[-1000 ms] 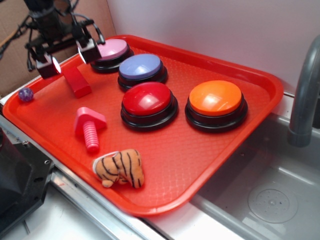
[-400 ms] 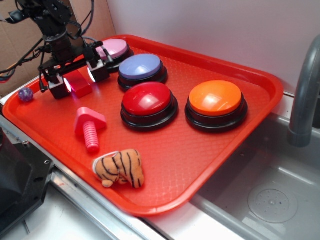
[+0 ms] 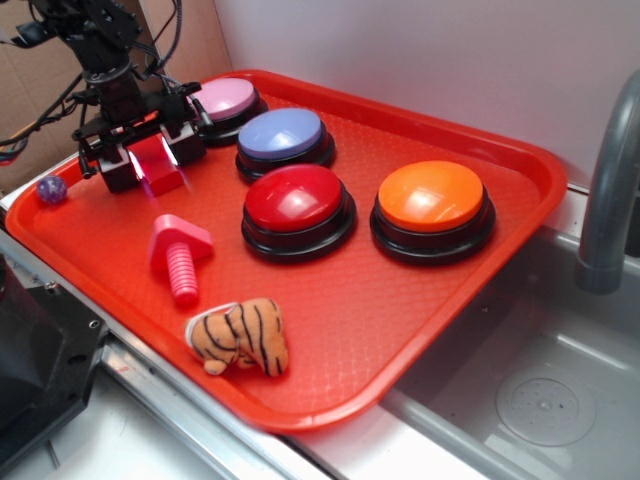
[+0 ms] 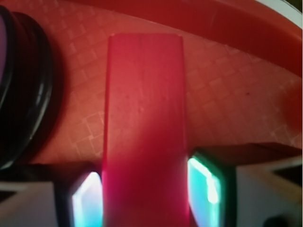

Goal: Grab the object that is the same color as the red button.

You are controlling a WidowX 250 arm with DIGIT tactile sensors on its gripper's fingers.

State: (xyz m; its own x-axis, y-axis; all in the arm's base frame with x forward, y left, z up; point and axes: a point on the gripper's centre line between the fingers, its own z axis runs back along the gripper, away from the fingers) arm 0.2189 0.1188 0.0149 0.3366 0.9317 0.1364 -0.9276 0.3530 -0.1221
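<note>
Wrist view has the block (image 4: 144, 127) running straight up the middle, a plain smooth red bar with squared edges, and a glowing pad (image 4: 204, 182) sits tight against its right side, with the other pad just as close on the left. So the gripper (image 3: 148, 165) is pinched in around the block's lower end; whether it's actually squeezing yet I can't tell for sure, but there's no visible gap.

What could go wrong, as I see it: the grip is near one end of a slick block, so on a lift it might pivot or slide out. The pink button (image 3: 224, 99) is right at the gripper's 2 o'clock, so a sloppy move could bump its black base.

On the exterior view the block is at about 10 o'clock on the tray (image 3: 520, 160), down on its waffle-textured surface. The red button (image 3: 296, 198), a glossy dome on a black base, sits at the block's 4 o'clock, well apart. The ribbed pink screw (image 3: 180, 257) is at 6 o'clock, and the fuzzy tiger (image 3: 240, 336) further that way.
</note>
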